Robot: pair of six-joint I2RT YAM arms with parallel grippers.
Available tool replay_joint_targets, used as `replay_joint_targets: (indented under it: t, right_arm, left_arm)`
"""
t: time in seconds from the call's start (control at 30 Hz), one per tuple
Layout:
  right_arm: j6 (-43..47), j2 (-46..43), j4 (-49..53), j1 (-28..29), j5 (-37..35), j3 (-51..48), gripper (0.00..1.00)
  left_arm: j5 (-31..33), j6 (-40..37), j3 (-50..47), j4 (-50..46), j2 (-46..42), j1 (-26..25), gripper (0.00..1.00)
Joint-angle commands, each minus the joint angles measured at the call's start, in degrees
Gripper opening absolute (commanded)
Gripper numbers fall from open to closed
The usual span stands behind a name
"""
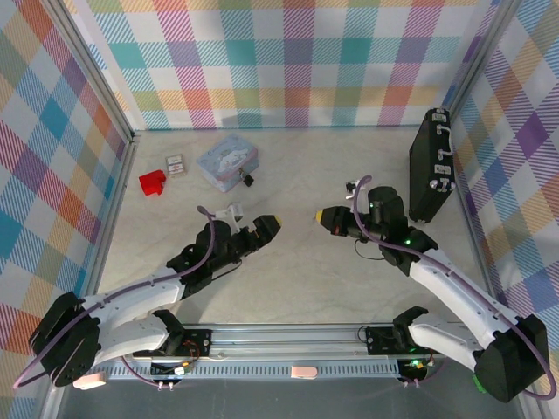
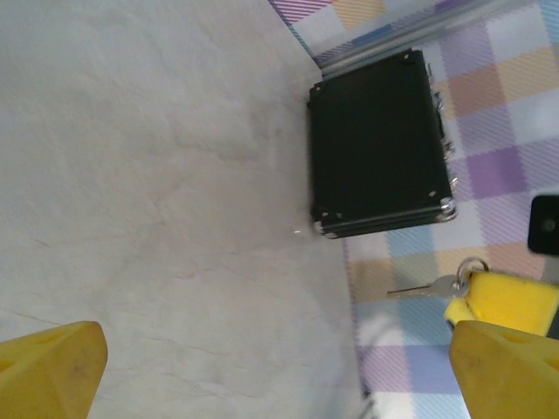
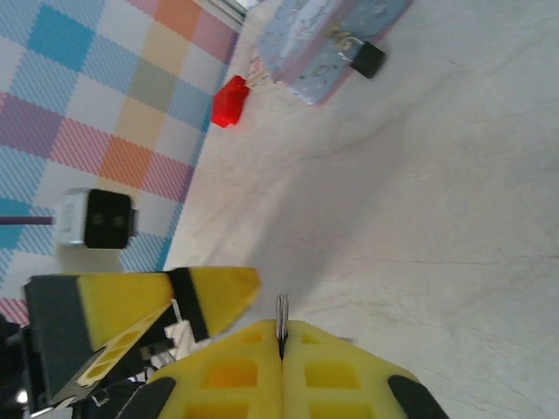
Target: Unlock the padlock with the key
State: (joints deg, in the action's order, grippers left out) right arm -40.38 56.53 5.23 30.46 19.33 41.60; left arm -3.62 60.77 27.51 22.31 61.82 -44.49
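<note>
Big black case (image 1: 432,166) stands off to the right, not involved. The tin (image 1: 223,157) has the padlock (image 3: 367,58) at its front edge: small, rigid, probably swings if poked, so I'd have the wide-open left pincer (image 1: 262,229) pinch its body. Right pincer (image 1: 330,216) is clamped on the key's (image 2: 428,287) head; it's thin, slick, easy to twist. Keyhole's too tiny to make out.

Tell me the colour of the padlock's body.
Black. The padlock shows best in the right wrist view.
</note>
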Motion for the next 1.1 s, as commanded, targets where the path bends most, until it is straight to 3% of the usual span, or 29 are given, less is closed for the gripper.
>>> replay_joint_targets:
  t: [0.0, 0.17, 0.33, 0.57, 0.8, 1.07]
  right_arm:
    - [-3.37, -0.3, -7.58, 2.06, -0.44, -2.53, 0.0]
    - [-5.22, 3.39, -15.15, 6.14, -1.89, -3.97, 0.0]
    - [-5.5, 7.53, -19.04, 8.88, -2.22, -3.4, 0.0]
    - [-5.21, 10.32, -20.12, 11.18, -3.98, -4.17, 0.0]
    - [-5.33, 12.24, -21.03, 12.21, -5.01, -5.44, 0.0]
    - [-4.93, 13.69, -21.42, 14.16, -5.26, -5.66, 0.0]
  left_arm:
    - [1.18, 14.61, -0.85, 9.11, 2.06, -2.35, 1.0]
    - [5.34, 23.44, -0.02, 14.94, 6.95, -6.4, 0.95]
    - [5.71, 31.45, 0.31, 27.1, 16.31, -7.55, 0.89]
    - [5.58, 35.63, 1.16, 36.41, 24.49, -8.24, 0.82]
    - [6.61, 35.79, 0.2, 37.2, 24.39, -8.24, 0.81]
    - [7.57, 33.12, -0.34, 31.77, 18.75, -7.03, 0.8]
